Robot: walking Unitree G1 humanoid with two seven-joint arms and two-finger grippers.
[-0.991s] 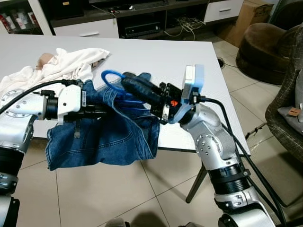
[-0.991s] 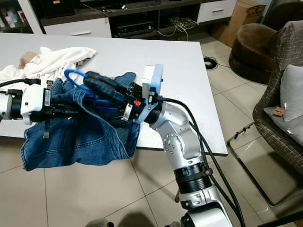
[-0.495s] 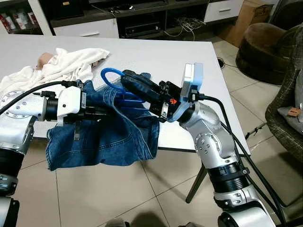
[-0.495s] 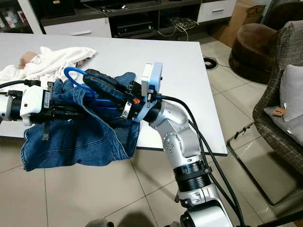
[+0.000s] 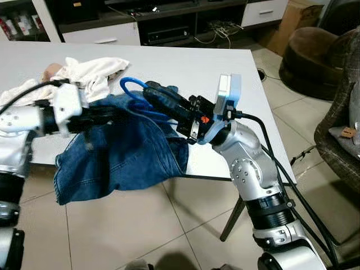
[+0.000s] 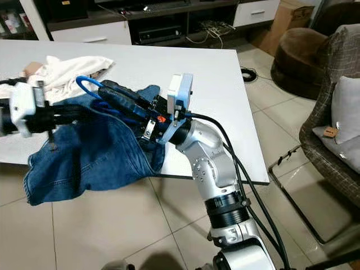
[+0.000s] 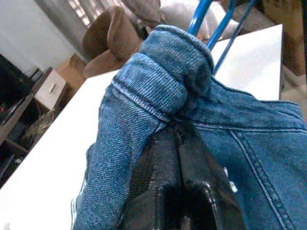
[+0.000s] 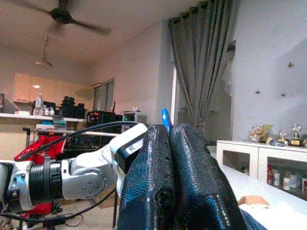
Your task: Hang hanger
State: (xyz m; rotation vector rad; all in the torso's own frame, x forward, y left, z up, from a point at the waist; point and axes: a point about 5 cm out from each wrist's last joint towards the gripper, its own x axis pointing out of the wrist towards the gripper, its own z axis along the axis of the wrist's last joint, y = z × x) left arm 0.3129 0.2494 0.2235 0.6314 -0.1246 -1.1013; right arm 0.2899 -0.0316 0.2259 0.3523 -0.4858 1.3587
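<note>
Two grippers meet over the front edge of the white table, both busy with a pair of blue jeans that drapes off the edge toward the tiled floor. The right gripper has its fingers pressed together on a blue hanger, whose loop pokes up above the denim. The left gripper pinches a fold of the jeans' waistband just beside it. White clothes lie heaped behind.

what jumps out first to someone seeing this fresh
The blue jeans draped over the white table's front edge, gripped from one side. The left gripper pinches the denim, while the right gripper is shut on the blue hanger tucked into them.
</note>
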